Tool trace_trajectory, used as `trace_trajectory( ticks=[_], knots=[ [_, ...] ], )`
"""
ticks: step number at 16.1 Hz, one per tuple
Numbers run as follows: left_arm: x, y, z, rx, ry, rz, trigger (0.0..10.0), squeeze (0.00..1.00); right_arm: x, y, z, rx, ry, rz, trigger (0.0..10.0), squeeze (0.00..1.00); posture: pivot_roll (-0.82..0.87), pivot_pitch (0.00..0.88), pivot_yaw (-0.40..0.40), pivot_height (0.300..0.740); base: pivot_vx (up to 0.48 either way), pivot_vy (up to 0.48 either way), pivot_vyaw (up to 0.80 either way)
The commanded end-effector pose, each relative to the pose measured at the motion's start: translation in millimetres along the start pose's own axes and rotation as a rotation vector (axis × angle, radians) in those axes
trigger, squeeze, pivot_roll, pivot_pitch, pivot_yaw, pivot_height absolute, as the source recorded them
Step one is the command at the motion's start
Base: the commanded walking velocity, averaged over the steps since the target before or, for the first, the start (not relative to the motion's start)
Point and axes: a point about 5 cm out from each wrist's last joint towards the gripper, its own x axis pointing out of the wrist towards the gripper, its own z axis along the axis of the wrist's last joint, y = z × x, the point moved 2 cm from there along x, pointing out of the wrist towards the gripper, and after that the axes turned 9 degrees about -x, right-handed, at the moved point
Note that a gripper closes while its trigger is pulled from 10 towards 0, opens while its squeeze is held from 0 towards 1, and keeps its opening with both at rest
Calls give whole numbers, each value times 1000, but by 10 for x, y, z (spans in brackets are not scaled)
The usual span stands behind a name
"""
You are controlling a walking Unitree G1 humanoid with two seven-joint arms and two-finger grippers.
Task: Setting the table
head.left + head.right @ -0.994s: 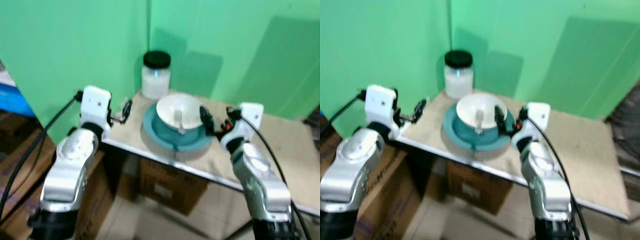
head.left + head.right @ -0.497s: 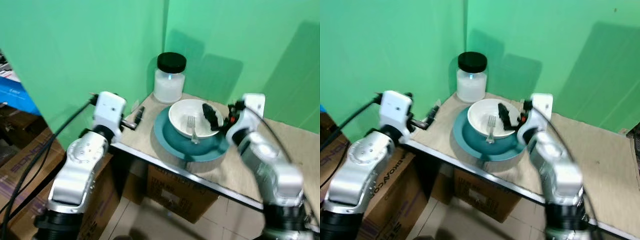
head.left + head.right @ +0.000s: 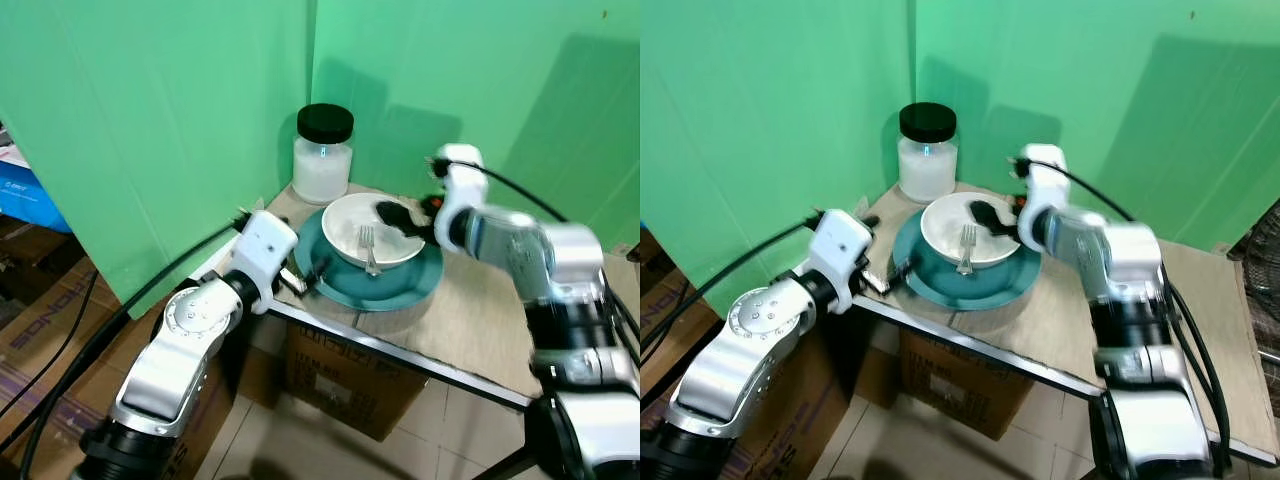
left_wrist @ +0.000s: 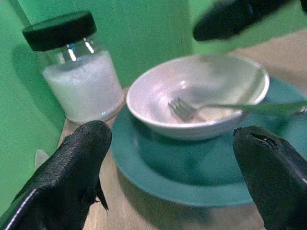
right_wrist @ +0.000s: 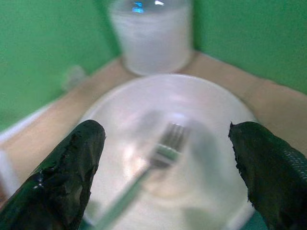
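where the table (image 3: 470, 310) meets the green wall (image 3: 150, 120), the left eye view has a teal plate (image 3: 400, 285) with a white bowl (image 3: 345, 225) on it and a fork (image 3: 367, 245) leaning in the bowl, tines down inside and handle over the near rim. a jar (image 3: 322, 155) with a black lid stands behind the plate, near the corner. the right pincer (image 3: 398, 220) hangs over the bowl's right side, just above the rim. the left pincer (image 3: 292, 280) sits at the table's near edge, just beside the plate's rim.

as the right eye view gives the same scene, a cardboard box (image 3: 960, 385) lies on the floor under the table.

looking along the left pincer (image 4: 177, 163), its two fingers (image 4: 72, 172) stand wide apart, released, with plate, bowl (image 4: 201, 96) and fork (image 4: 192, 109) between them and beyond the tips; the jar (image 4: 79, 76) stands past the bowl.

along the right pincer (image 5: 175, 167), the fingers (image 5: 67, 172) are spread wide, grasping nothing, and the fork (image 5: 160, 153) lies in the bowl (image 5: 211, 124) right between them, below the tips; whether they touch the bowl is unclear.
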Motion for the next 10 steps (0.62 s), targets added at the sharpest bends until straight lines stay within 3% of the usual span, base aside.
trace_trajectory(
  ticks=[1,4,7,8,9,10],
  knots=[
    [0,-49,-14,40,39,-61,10000,0,16,72,73,9,33,64,10000,0,-2,0,-48,740,0,0,0],
    [-30,-92,-37,50,71,-120,10000,0,53,195,58,-51,139,108,10000,0,-14,0,-40,740,0,0,0],
    [-52,-129,-47,51,82,-156,10000,0,95,208,-43,-83,257,93,10000,0,-25,0,-32,740,0,0,0],
    [-51,-151,-52,52,87,-173,10000,0,122,180,-84,-85,307,70,6627,0,-37,0,-25,740,0,0,0],
    [-44,-167,-51,52,90,-185,10000,0,140,158,-116,-93,339,57,4863,0,-42,0,-21,740,0,0,0],
    [-40,-172,-51,52,92,-189,10000,0,149,150,-130,-98,352,54,4471,0,-45,0,-19,740,0,0,0]
  ],
)
